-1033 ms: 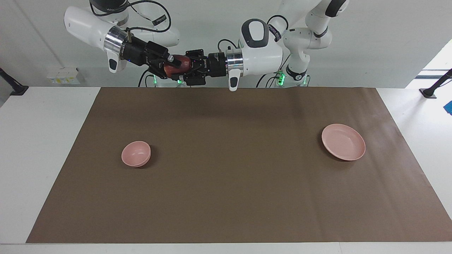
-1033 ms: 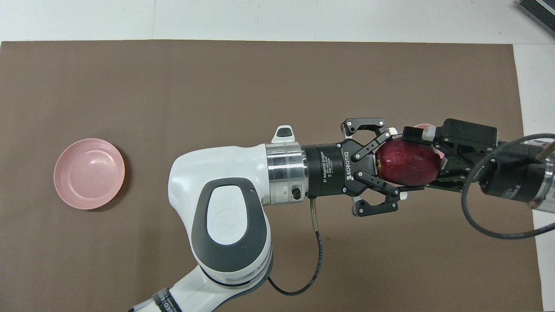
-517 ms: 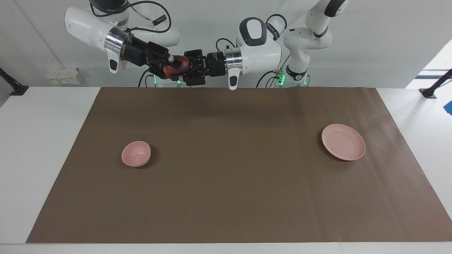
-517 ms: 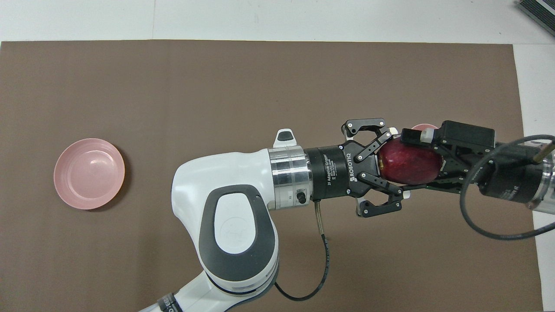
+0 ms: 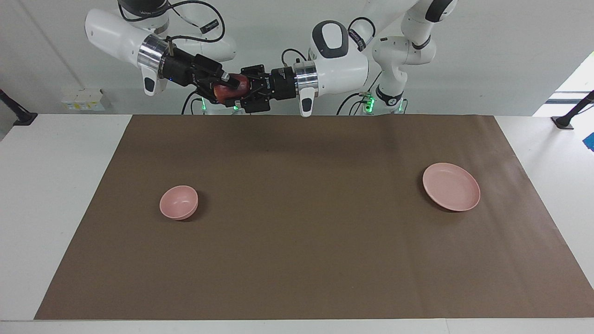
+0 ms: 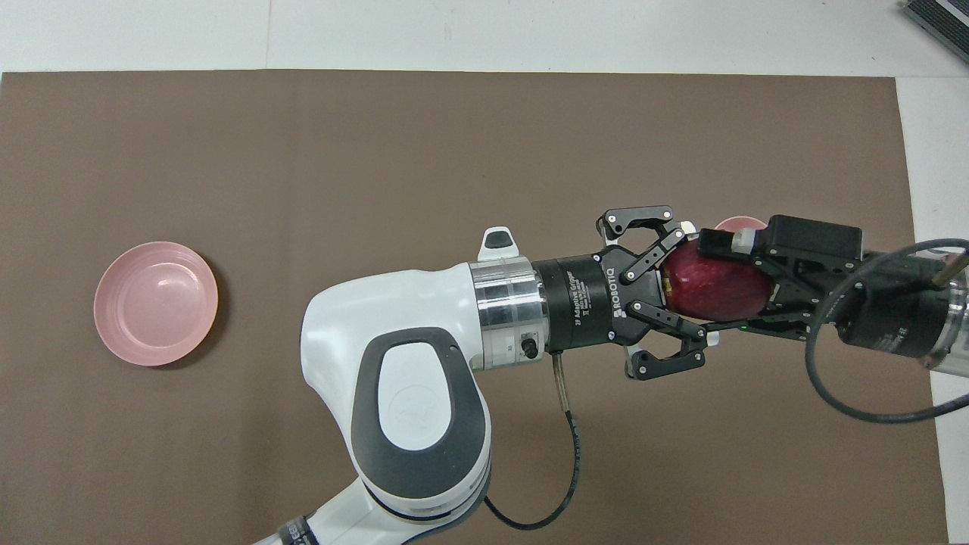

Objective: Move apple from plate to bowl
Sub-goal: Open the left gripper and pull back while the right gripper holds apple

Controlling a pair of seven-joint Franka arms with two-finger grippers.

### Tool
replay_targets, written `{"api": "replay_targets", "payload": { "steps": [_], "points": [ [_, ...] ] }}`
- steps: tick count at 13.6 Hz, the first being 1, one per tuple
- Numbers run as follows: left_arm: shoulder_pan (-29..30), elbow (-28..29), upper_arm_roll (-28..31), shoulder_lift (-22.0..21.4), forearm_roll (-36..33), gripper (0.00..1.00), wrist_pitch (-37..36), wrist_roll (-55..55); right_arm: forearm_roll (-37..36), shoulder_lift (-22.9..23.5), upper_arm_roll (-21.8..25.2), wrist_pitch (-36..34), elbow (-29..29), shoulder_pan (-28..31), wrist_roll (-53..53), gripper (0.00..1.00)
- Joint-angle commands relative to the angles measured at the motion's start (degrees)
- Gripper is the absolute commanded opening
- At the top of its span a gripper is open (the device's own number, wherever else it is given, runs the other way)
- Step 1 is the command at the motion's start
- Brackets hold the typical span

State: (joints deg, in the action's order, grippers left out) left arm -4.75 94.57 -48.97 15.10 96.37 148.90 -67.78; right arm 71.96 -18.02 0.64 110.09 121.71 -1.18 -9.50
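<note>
High over the counter (image 5: 69, 185), the left gripper (image 5: 239, 89) is clamping the apple (image 6: 715, 281); the right gripper (image 5: 222, 88) is cupping it, grip unclear.

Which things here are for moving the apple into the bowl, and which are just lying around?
For the job:
- small round dark red apple, up in the air between the left gripper and the right gripper
- wide shallow pale pink plate
- small deep pale pink bowl

Just there:
- brown paper mat
- white table
- white socket box by the wall
</note>
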Motion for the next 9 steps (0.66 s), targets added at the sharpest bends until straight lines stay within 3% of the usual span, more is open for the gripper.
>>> {"api": "replay_targets", "payload": {
  "steps": [1,2,3,9],
  "points": [
    [-1.14,0.17,0.19,0.02,0.84,0.0,1.31,-0.34,0.81,-1.85,-0.29,-0.84,0.46,-0.05,-2.97,0.02],
    [-1.14,0.17,0.19,0.11,0.75,0.2,1.31,-0.43,0.64,-1.76,-0.29,-0.75,0.46,-0.05,-2.98,0.0],
    [-1.14,0.17,0.28,0.11,0.14,0.99,1.31,-0.34,0.11,-1.76,-0.29,-0.84,0.46,-0.05,-2.98,0.0],
    [-0.18,0.87,0.46,-0.5,-0.21,1.0,1.4,-1.04,-6.02,-1.15,-0.11,-3.02,0.02,2.75,-2.54,0.0]
  ]
}}
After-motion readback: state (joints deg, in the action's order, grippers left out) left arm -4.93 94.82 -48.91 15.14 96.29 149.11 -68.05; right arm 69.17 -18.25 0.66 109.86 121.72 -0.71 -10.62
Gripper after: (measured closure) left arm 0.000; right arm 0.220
